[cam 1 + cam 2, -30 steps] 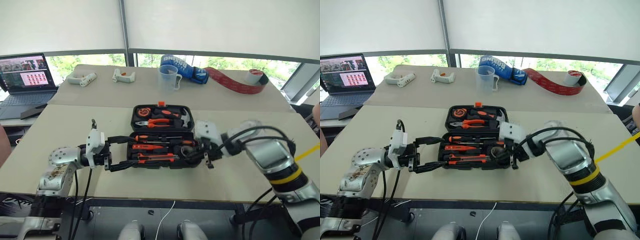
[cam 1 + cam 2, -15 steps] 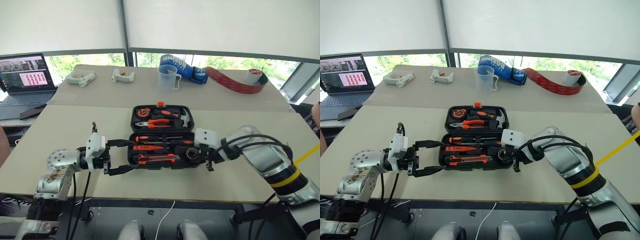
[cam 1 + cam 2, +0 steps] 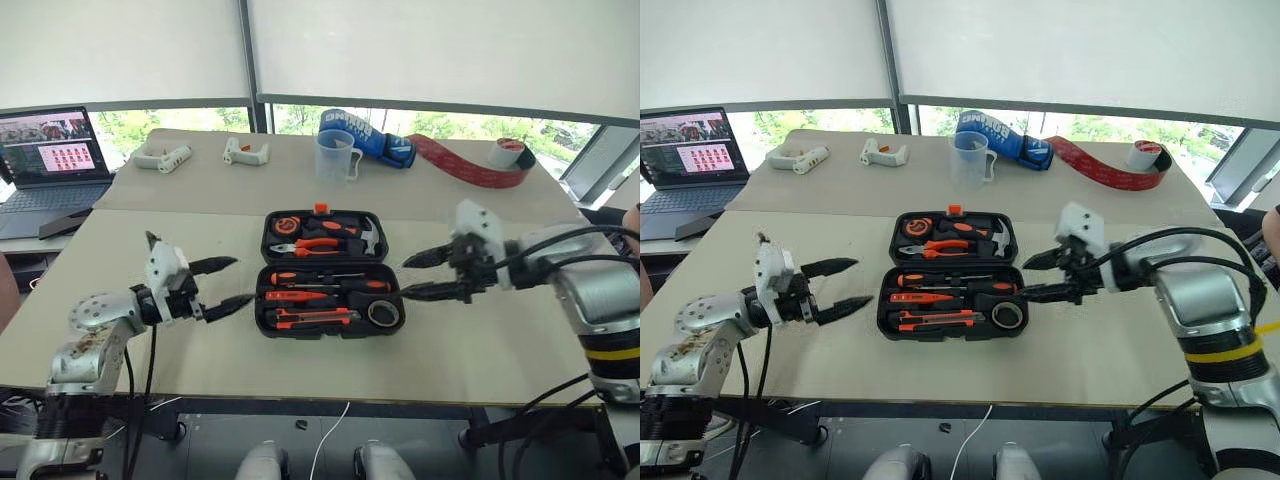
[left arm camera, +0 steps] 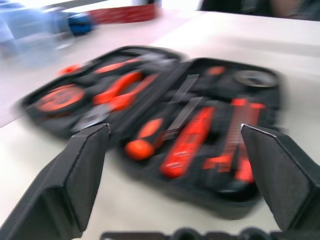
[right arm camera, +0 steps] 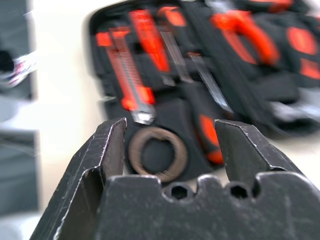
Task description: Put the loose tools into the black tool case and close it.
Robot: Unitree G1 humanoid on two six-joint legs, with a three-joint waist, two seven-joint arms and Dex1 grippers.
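Both my grippers hang released and empty, left gripper [image 3: 222, 285] left of the black tool case [image 3: 331, 275], right gripper [image 3: 415, 275] right of it; case lies open, tape roll [image 3: 381, 313] inside.

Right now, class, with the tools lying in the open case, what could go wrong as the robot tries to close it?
The black tape roll may not be seated, so the tool case might not shut. Both the left gripper and right gripper hang open beside the case, so a one-sided push may slide it across the table.
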